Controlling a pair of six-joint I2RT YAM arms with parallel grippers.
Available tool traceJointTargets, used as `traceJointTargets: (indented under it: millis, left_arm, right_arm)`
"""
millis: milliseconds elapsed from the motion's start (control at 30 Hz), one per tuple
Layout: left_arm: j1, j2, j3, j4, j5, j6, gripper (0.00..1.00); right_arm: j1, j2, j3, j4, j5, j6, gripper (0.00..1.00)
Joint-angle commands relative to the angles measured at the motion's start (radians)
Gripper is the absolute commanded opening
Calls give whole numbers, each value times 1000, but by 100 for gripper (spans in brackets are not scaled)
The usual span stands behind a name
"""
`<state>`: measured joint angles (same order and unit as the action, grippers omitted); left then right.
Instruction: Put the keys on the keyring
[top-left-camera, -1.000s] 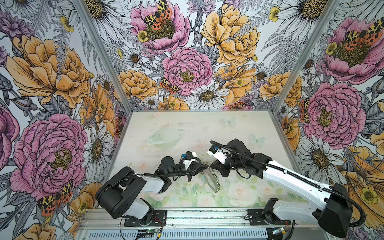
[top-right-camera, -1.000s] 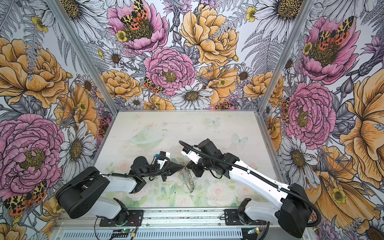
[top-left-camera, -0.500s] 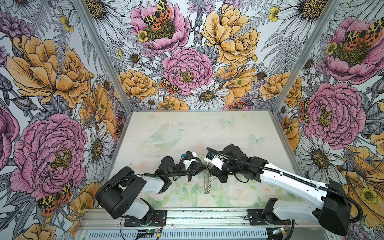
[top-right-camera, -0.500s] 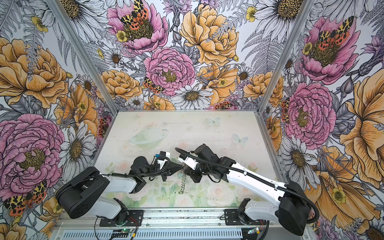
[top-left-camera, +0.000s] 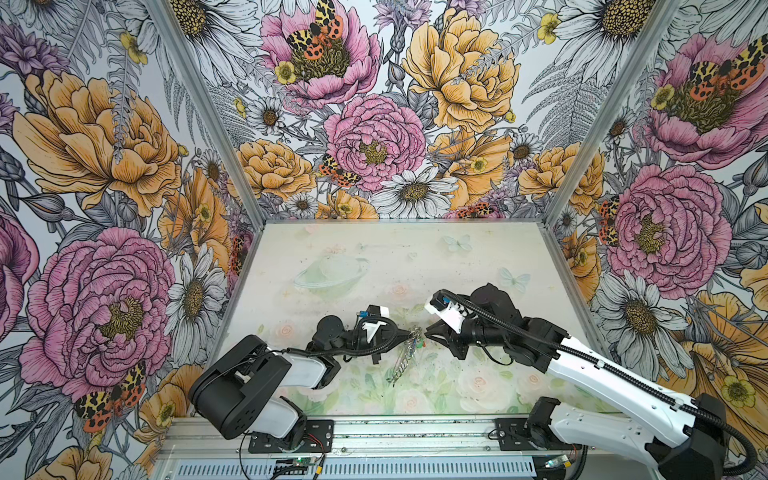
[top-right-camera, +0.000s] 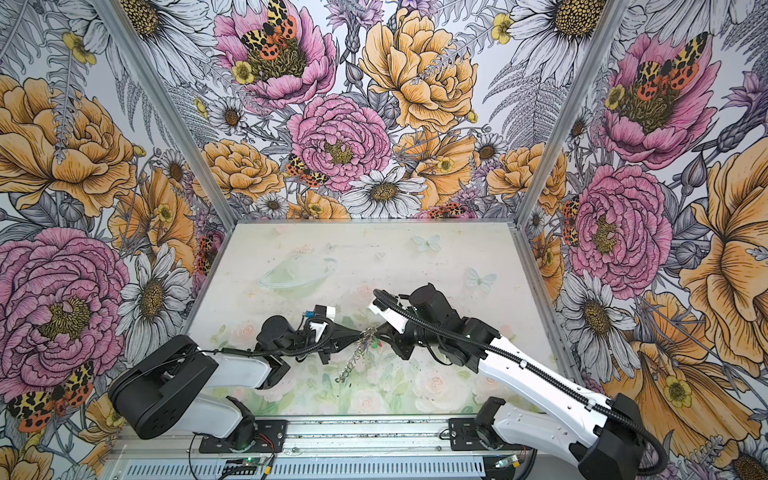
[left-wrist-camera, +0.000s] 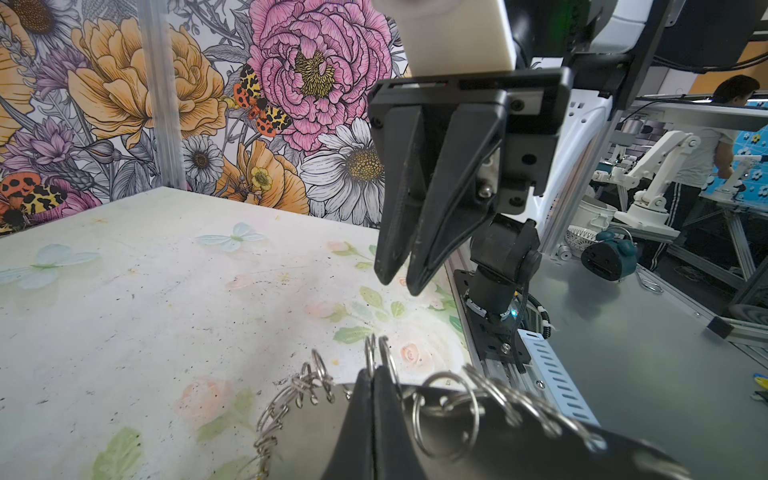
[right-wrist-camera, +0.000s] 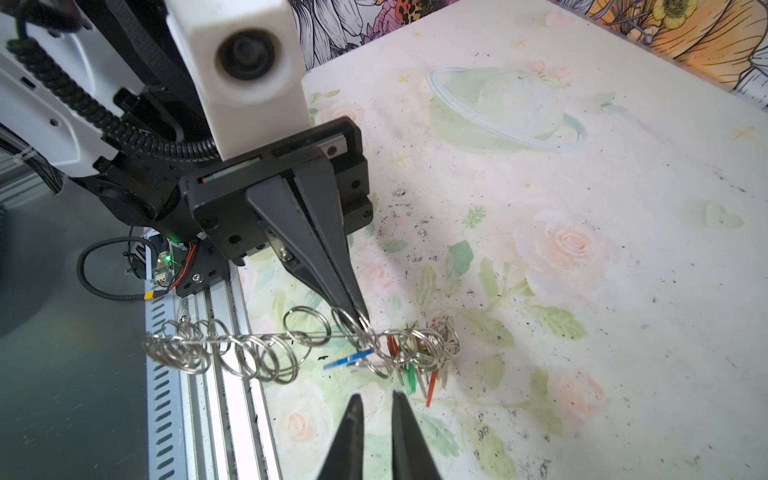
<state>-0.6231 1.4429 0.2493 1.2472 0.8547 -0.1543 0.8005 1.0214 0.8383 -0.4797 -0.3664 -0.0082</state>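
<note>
- The left gripper (right-wrist-camera: 360, 316) is clamped shut on the rim of the keyring (right-wrist-camera: 249, 345). Its two slim, black, tapered fingers are pressed together on the metal and hold it up off the table (top-left-camera: 374, 257).
- The keyring is a flat grey metal hoop, edged all round with many small shiny wire loops.
- In both top views the keyring (top-left-camera: 404, 359) is seen edge-on. It looks like a thin chain slanting down from the gripper toward the near edge of the table. I cannot tell whether its lower end touches the surface.
- The keys (right-wrist-camera: 409, 378) hang from the keyring in a tight bunch just beside the left gripper's pinch point. They are small, thin plastic tags on silver wire rings. Blue, green and red-orange tags show among them.
- The loops along the rest of the rim hang bare.
- The right gripper (right-wrist-camera: 376, 395) stands slightly open, with a narrow gap between its black pointed fingers and nothing in that gap. Its tips point at the bunch of keys from just beside it.
- The table is a pale matte sheet printed with a faint ringed planet, butterflies and roses, and it is peppered with dark specks.
- The walls (top-left-camera: 374, 137) carry a bold print of pink and orange flowers.
</note>
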Motion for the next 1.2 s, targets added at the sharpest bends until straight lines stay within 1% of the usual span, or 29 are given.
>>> traceJointTargets:
  millis: [0, 67, 133, 233, 367, 433, 467, 533, 700, 933, 1100, 1167]
  left_arm:
    - [6, 2, -1, 94, 30, 13, 0]
    - [5, 4, 0, 99, 36, 16, 0]
    - [3, 4, 2, 99, 41, 16, 0]
    - [0, 4, 4, 100, 68, 17, 0]
    - [-3, 5, 4, 98, 73, 23, 0]
    - [-5, 8, 6, 90, 73, 29, 0]
    - [-6, 10, 7, 88, 74, 31, 0]
    - [-11, 10, 10, 82, 73, 35, 0]
    - [-23, 8, 18, 46, 74, 51, 0]
    - [-39, -4, 31, -35, 81, 84, 0]
    - [-43, -25, 32, -75, 71, 107, 0]
    - [-41, -37, 30, -85, 63, 113, 0]
  right_arm:
    - [7, 8, 19, 23, 5, 7, 20]
    - [21, 20, 17, 36, 25, 8, 24]
    - [31, 29, 18, 50, 73, 15, 34]
    - [31, 26, 15, 69, 120, 21, 37]
    - [29, 23, 25, 82, 115, 21, 39]
    - [31, 26, 30, 87, 114, 20, 42]
    - [30, 29, 32, 87, 113, 19, 44]
    - [31, 43, 39, 87, 111, 16, 53]
    - [36, 76, 53, 91, 92, 12, 56]
    - [39, 86, 64, 96, 102, 2, 56]
    - [39, 95, 55, 91, 85, -5, 56]
    - [39, 90, 39, 92, 68, -9, 54]
